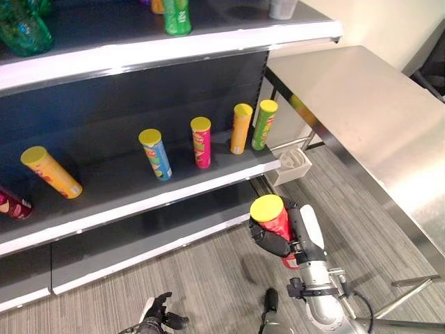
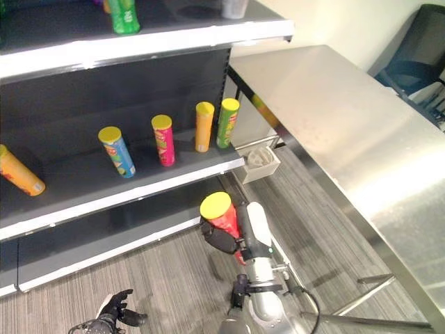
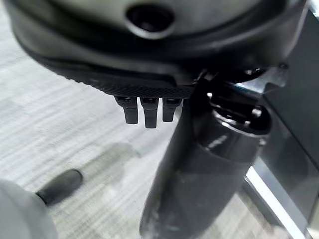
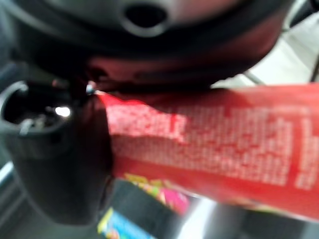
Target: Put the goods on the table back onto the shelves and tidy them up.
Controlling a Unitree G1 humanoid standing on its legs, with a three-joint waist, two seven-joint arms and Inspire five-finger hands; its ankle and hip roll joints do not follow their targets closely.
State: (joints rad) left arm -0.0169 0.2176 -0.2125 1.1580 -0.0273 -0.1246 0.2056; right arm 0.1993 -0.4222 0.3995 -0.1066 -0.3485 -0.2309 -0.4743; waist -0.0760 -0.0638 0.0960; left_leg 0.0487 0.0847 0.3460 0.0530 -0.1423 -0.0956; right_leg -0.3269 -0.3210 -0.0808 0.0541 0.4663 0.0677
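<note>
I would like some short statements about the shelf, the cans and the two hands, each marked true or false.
1. The right hand holds a red chip can with a yellow lid. True.
2. The red can already stands on the middle shelf. False: it is held in front of the shelf, above the floor.
3. The orange can and the green can stand close together at the right end of the middle shelf. True.
4. The left hand grips a blue can. False: it holds nothing, low near the floor; the blue can stands on the shelf.
5. The steel table carries several cans. False: its visible top is bare.
</note>
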